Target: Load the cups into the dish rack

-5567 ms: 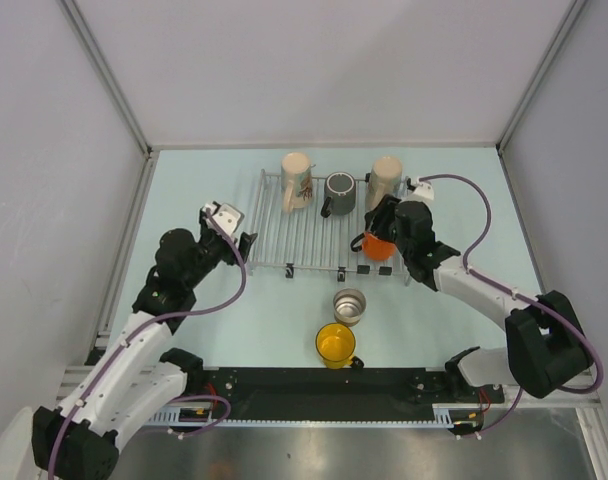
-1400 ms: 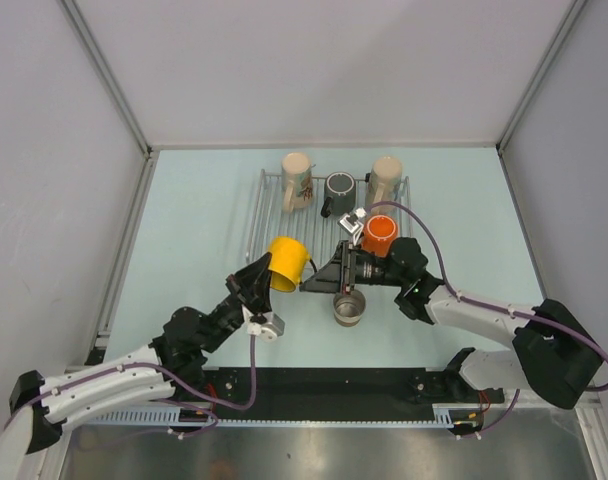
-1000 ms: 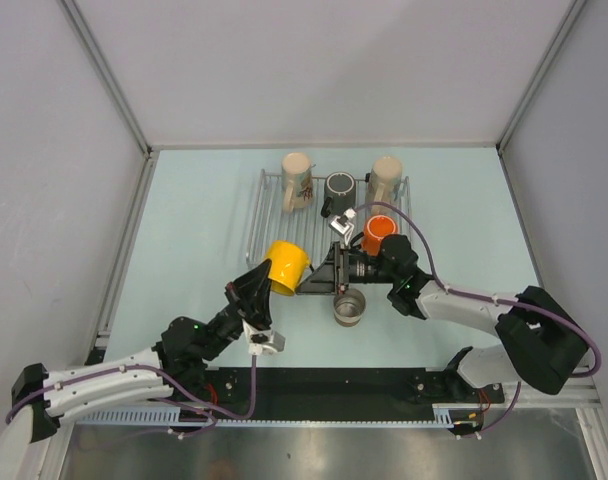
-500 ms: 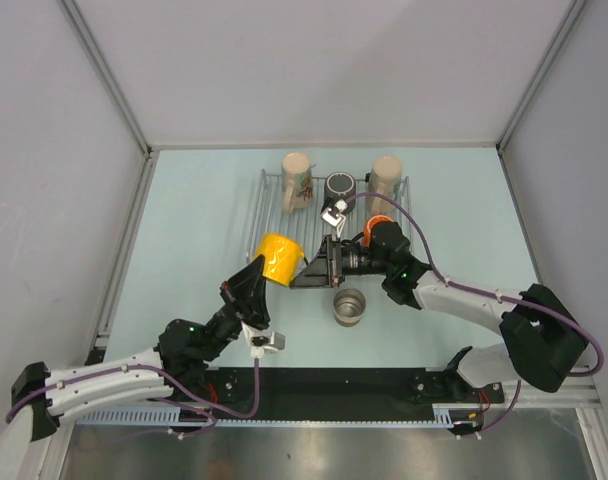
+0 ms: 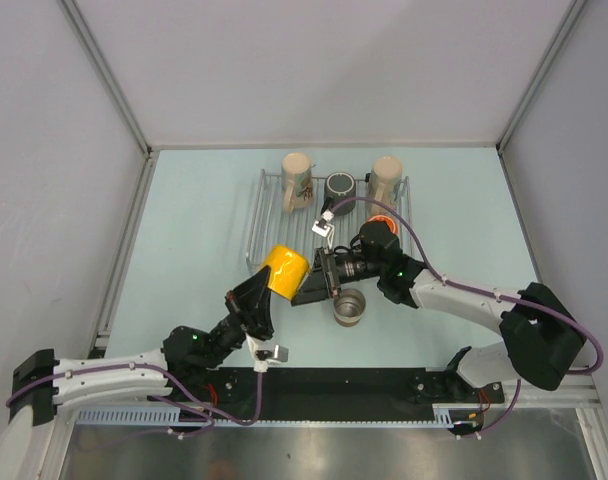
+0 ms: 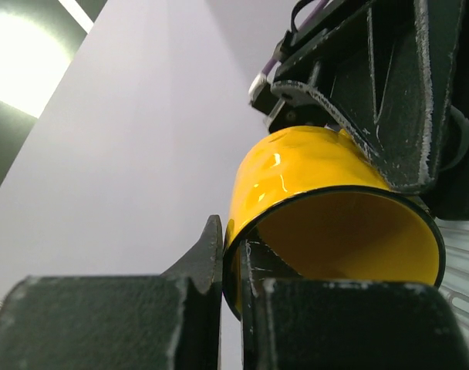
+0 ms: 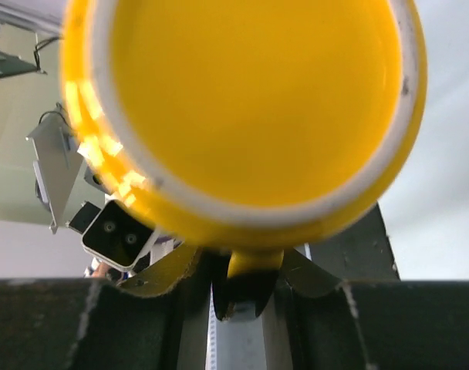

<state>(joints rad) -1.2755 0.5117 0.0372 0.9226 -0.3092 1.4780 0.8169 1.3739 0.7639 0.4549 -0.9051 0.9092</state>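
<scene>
The yellow cup [image 5: 284,272] hangs tilted over the table in front of the dish rack [image 5: 274,215]. My left gripper [image 5: 261,300] is shut on its rim, one finger inside and one outside [image 6: 231,258]. My right gripper [image 5: 312,286] reaches in from the right, its fingers closed against both sides of the cup's handle [image 7: 250,266]. The cup's base [image 7: 242,100] fills the right wrist view. On the rack lie a patterned cream cup [image 5: 297,180], a dark cup [image 5: 339,187], a plain cream cup [image 5: 386,175] and an orange cup [image 5: 380,223], partly hidden by the right arm. A steel cup [image 5: 349,305] stands on the table.
The steel cup sits directly below the right gripper, close to the held cup. The black rail [image 5: 324,385] with both arm bases runs along the near edge. Grey walls and a metal frame [image 5: 134,200] enclose the pale green table.
The yellow cup, on the table several seconds ago, is now held up by the left gripper. Over the last second the right gripper slid left along the rack front to the cup's handle.
</scene>
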